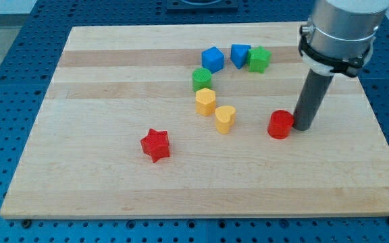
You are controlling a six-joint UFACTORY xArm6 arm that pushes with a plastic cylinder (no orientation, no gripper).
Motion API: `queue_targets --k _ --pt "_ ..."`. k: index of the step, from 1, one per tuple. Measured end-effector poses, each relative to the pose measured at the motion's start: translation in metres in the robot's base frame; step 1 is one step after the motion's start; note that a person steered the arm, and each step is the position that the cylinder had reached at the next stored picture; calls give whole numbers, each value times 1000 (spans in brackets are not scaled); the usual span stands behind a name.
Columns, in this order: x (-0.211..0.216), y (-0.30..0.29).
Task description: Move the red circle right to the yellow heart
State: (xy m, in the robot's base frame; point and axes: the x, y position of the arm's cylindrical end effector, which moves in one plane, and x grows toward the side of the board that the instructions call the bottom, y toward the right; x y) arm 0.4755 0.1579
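Observation:
The red circle (280,125) lies right of the board's centre. The yellow heart (225,118) lies to its left with a gap of about one block width between them. My tip (303,127) stands just to the right of the red circle, touching or almost touching its right side. The dark rod rises from there towards the view's top right.
A yellow block (205,101) lies up-left of the heart. A green block (201,79), a blue block (212,59), a blue block (240,55) and a green block (259,59) curve above it. A red star (156,144) lies at the lower left. The wooden board (80,169) has edges all round.

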Motion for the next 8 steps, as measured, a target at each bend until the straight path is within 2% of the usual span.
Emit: queue_targets --k 4,5,6,8 --pt "0 -37" --pt "5 -14" --pt "32 12" --pt "44 -14"
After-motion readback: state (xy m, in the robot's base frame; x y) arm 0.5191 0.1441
